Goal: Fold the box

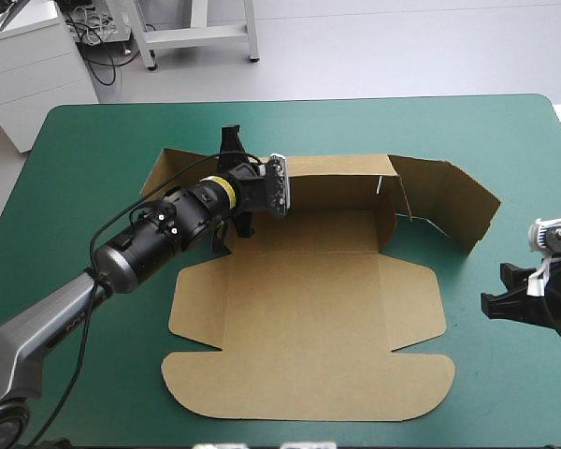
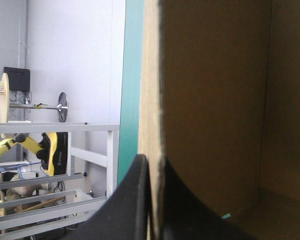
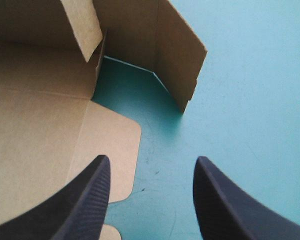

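Box [image 1: 299,318]: brown board, mid-worktop, partly formed. The back wall [image 1: 337,178] stands upright along the far side. The right side panel [image 1: 449,206] also stands, but it is swung outward at an angle from the back corner, and teal-green cover shows between it and the base. The base and the large front panel [image 1: 309,374] lie flat toward the near edge, with the rounded flaps spread out on both sides.

Left gripper [image 2: 151,169]: at the back wall of the box, left of its middle. Its black fingers are pressed nearly together and pinch the edge of a raised board wall, which runs straight up between them. The inside face of the box is to one side of that edge, a strip of the cover to the other.

Right gripper [image 3: 152,164]: over bare worktop [image 1: 93,187] at the right, apart from the board. Its fingers are spread wide and hold nothing. One finger hangs just beside the flat right flap, and the angled side panel stands ahead of the gripper.
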Robot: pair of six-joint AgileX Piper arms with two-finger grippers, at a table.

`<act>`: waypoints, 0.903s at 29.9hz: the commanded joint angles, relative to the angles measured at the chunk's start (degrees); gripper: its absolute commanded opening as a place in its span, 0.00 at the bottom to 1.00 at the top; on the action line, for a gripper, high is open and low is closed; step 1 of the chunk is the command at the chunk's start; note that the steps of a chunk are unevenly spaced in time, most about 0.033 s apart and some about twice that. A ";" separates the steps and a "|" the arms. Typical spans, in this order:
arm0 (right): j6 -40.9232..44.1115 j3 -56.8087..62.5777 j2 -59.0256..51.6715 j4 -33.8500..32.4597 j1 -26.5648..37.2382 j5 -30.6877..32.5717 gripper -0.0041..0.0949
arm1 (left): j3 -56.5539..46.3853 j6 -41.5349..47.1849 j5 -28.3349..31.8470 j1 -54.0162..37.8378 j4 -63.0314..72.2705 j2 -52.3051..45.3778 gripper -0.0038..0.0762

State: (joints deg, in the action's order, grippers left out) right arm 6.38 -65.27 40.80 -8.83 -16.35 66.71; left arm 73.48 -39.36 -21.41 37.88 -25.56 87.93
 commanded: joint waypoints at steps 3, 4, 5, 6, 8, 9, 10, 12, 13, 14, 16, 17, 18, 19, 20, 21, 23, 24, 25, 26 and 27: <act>2.38 -2.07 1.19 -0.32 0.30 -6.85 0.51 | -3.47 20.62 0.01 5.06 -19.93 -3.43 0.01; 2.38 -2.49 1.97 0.43 0.30 -6.85 0.51 | -4.16 24.20 -0.41 5.85 -23.97 -3.43 0.01; 2.38 -2.98 2.66 0.69 0.30 -6.85 0.51 | -4.55 27.14 -1.10 6.31 -26.66 -3.43 0.01; 2.38 -3.65 3.78 0.96 0.30 -6.90 0.51 | -4.56 30.84 -2.10 6.68 -29.40 -3.19 0.01; 2.38 -5.27 6.20 1.08 0.30 -6.90 0.51 | -4.80 36.66 -3.75 7.05 -32.82 -3.06 0.01; 2.27 -6.50 7.94 1.08 0.30 -6.90 0.51 | -4.90 38.55 -4.28 7.05 -33.82 -3.06 0.01; 2.13 -7.95 9.56 1.08 0.30 -7.01 0.51 | -4.90 40.03 -4.72 7.05 -33.94 -3.06 0.01; 1.65 -11.27 12.63 0.98 0.30 -7.33 0.51 | -4.93 40.80 -5.38 7.05 -33.94 -3.06 0.01; 1.04 -13.11 14.48 0.98 0.30 -7.60 0.51 | -4.93 40.80 -5.75 7.20 -33.94 -3.06 0.01; 0.53 -15.00 16.41 0.98 0.30 -7.60 0.51 | -5.02 40.80 -6.00 7.49 -34.08 -3.06 0.01; -0.85 -18.45 20.33 0.98 0.30 -7.71 0.51 | -5.02 40.89 -5.63 7.49 -34.21 -3.06 0.01; -0.94 -20.42 22.60 0.98 0.30 -7.44 0.51 | -5.02 41.34 -5.63 7.49 -34.21 -3.06 0.01; -1.39 -22.06 24.46 0.83 0.30 -7.19 0.51 | -5.05 41.75 -5.85 7.49 -34.21 -3.06 0.01; -1.87 -24.14 26.79 0.72 0.30 -6.92 0.51 | -5.15 42.19 -6.31 7.49 -34.21 -3.06 0.01; -2.40 -26.21 29.03 0.72 0.30 -6.92 0.51 | -5.15 42.16 -7.03 7.49 -34.49 -3.06 0.01; -2.88 -28.31 31.30 0.72 0.30 -6.92 0.51 | -5.40 42.16 -7.39 7.49 -35.35 -3.06 0.01; -3.64 -32.60 35.67 1.58 0.78 -6.03 0.51 | -6.38 43.05 -7.05 7.49 -38.84 -2.95 0.01; -4.30 -34.38 37.28 2.43 1.49 -5.41 0.51 | -7.00 44.33 -7.05 7.49 -40.45 -2.95 0.01; -5.47 -36.57 39.26 4.08 2.74 -4.57 0.51 | -7.72 46.26 -6.91 7.49 -42.71 -2.95 0.01; -6.38 -38.65 41.07 6.49 4.34 -4.08 0.51 | -8.56 48.20 -6.91 7.49 -44.91 -2.95 0.01; -8.23 -40.19 42.44 9.42 5.88 -3.82 0.51 | -9.24 49.81 -7.11 7.49 -46.48 -2.95 0.01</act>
State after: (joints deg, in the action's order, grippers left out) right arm 1.81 -99.33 81.07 -4.20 -14.09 64.39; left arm 65.11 4.75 -26.02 45.23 -67.44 86.68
